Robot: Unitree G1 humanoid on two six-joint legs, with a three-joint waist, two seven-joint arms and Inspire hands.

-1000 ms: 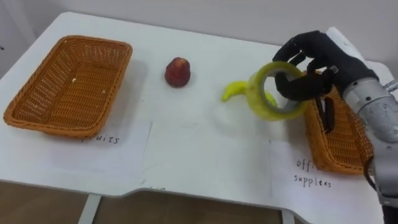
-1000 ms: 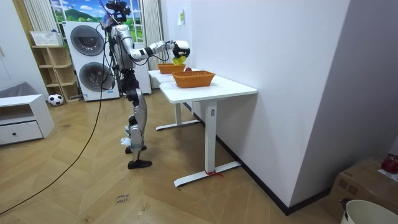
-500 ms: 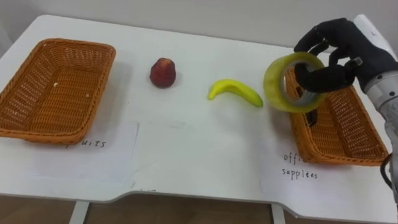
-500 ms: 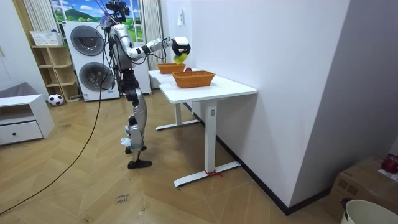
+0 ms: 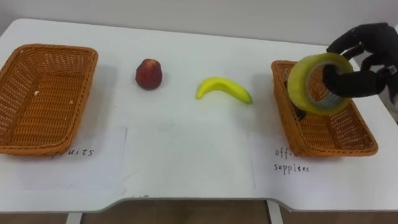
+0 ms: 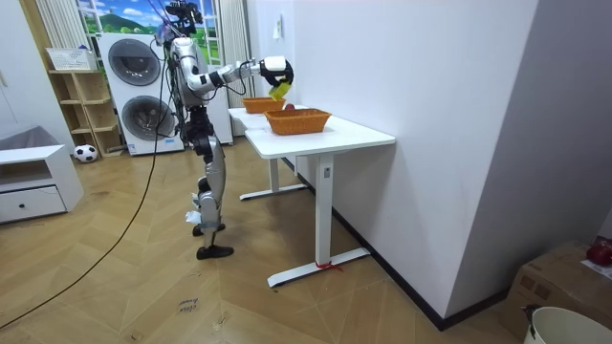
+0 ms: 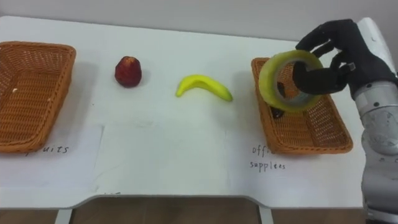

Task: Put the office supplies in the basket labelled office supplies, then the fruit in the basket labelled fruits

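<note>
My right hand (image 7: 339,59) is shut on a yellow-green roll of tape (image 7: 287,81) and holds it in the air above the right wicker basket (image 7: 326,138), whose paper label reads office supplies. A dark item (image 7: 278,112) lies inside that basket, partly hidden by the roll. On the white table (image 7: 186,143) a yellow banana (image 7: 204,86) lies near the middle, and a red apple (image 7: 127,70) sits to its left. The left wicker basket (image 7: 28,93), labelled fruits, stands at the table's left end. In the room view the tape (image 6: 277,90) shows above the table.
Paper labels (image 7: 56,155) lie in front of each basket near the table's front edge. I stand at the table's long side; washing machines (image 6: 134,81) and a shelf are behind me, and a wall is beyond the table.
My right hand has carried the tape roll rightward, from beside the banana to above the right basket. The eye view has also shifted to the right.
</note>
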